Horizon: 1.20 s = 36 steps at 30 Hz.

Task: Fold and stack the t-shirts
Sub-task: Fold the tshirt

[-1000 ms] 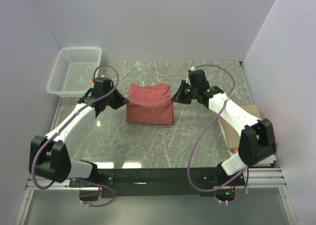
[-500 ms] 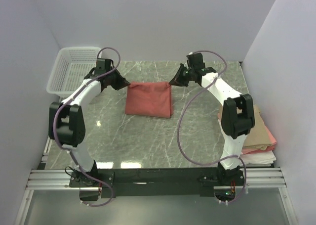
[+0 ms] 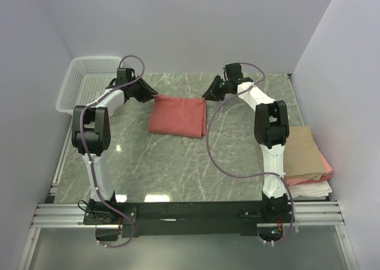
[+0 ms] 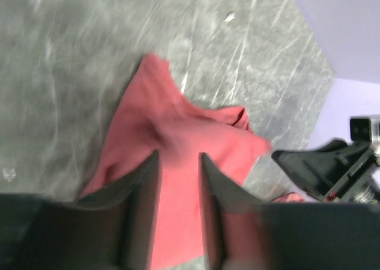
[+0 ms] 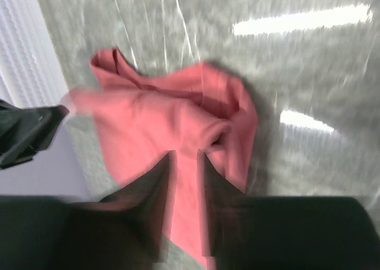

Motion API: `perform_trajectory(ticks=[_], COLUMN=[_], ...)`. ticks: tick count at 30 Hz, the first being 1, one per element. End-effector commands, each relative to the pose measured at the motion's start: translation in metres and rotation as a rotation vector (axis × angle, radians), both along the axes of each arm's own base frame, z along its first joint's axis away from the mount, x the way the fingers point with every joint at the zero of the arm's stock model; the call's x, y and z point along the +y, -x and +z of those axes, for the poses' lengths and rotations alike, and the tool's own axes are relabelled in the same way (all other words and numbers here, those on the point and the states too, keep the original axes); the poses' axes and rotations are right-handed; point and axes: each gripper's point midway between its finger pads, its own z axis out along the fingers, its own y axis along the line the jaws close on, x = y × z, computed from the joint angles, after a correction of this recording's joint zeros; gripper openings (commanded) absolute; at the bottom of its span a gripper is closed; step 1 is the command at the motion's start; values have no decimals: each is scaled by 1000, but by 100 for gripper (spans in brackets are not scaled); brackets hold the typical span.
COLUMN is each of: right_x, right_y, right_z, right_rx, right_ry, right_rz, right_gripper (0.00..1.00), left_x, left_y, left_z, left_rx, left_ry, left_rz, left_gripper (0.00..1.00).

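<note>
Two arms reach to the far side of the worktop (image 3: pixel 178 169) in the top view. The left gripper (image 3: pixel 152 95) and right gripper (image 3: pixel 206 96) are letting go of the salmon-red shirt (image 3: pixel 178 117) at its far corners. In the left wrist view, then in the right one, both blurred, the jaws stand part open over red cloth.

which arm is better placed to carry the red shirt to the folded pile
Right, probably. The right arm has its jaws on the red shirt, and the folded pile lies beside its base. The left arm is letting go of the corner farthest from that pile.
</note>
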Motion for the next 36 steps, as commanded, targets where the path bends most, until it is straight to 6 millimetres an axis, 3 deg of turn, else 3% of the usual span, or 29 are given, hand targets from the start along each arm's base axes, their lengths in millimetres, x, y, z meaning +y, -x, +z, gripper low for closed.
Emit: perform_trajectory(ticks=[1,3,5,6,7,8,9,11,12,13,14,15,16,17,21,25,29,31,36], right_x=[-5,-15,-22,-26,-25,-25,-19,-9,7,13,20,26,41,46,67,84,81,75,51], right_y=[-30,-36,-35,-31,-26,-20,-6,14,33,43,57,64,76,85,105,124,124,122,120], right_z=[39,46,58,54,56,75,63,76,63,69,56,54,55,47,33,12,-13,-27,-47], right_rx=[-130,-146,-171,-163,-168,-198,-171,-189,-169,-182,-153,-158,-157,-136,-113,-76,-28,2,52], right_ry=[-37,3,27,48,54,51,59,50,55,53,61,63,52,48,33,24,44,60,55], right_rz=[-3,-22,-28,-43,-44,-51,-36,-13,24,37,56,69,101,116,165,209,199,179,129], right_gripper=[41,48,50,50,49,49,48,45,44,43,43,43,43,43,41,41,40,39,38], left_x=[3,9,18,22,24,24,21,12,-4,-8,-14,-28,-36,-41,-80,-92,-88,-83,-76], left_y=[-31,-31,-30,-26,-24,-21,-8,4,19,26,36,47,55,67,109,131,126,129,138], left_z=[54,68,75,81,86,88,85,80,76,70,59,56,52,38,19,-5,-27,-50,-76], left_rx=[-231,-282,-296,-299,-305,-300,-265,-240,-224,-209,-176,-163,-146,-122,-87,-50,-10,62,136], left_ry=[54,67,49,29,26,32,34,33,24,-4,-22,-29,-18,-13,9,14,-29,-63,-91], left_rz=[-33,-29,-6,18,31,45,51,53,30,30,21,-2,-16,-29,-123,-161,-154,-143,-111], left_gripper=[44,55,55,54,52,50,42,29,17,13,8,1,1,1,1,1,1,1,1])
